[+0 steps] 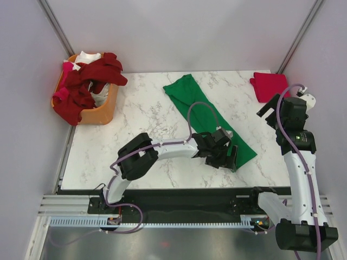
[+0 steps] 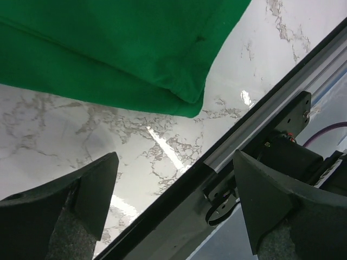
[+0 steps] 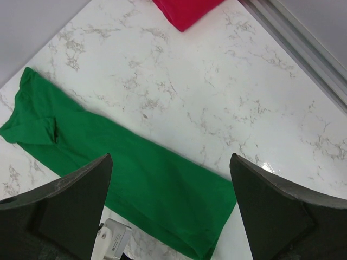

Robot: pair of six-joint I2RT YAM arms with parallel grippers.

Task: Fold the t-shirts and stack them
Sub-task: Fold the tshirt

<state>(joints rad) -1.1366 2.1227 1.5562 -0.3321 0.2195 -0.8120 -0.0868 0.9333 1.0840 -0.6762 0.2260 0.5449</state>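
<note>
A bright green t-shirt (image 1: 209,116) lies folded into a long narrow strip, running diagonally across the marble table (image 1: 146,116). My left gripper (image 1: 227,158) is open and empty, just above the strip's near end by the table's front edge. In the left wrist view (image 2: 174,157) the green shirt's (image 2: 108,54) folded corner lies beyond the fingertips. A bright red folded t-shirt (image 1: 268,85) sits at the back right corner. My right gripper (image 1: 267,115) is open and empty, raised above the table near the red shirt. The right wrist view (image 3: 171,162) shows the green strip (image 3: 135,173) and the red shirt (image 3: 184,11).
An orange basket (image 1: 100,111) at the back left holds dark red (image 1: 95,76), white and pink shirts, some hanging over its rim. Grey walls enclose the table. A black rail (image 2: 227,146) runs along the front edge.
</note>
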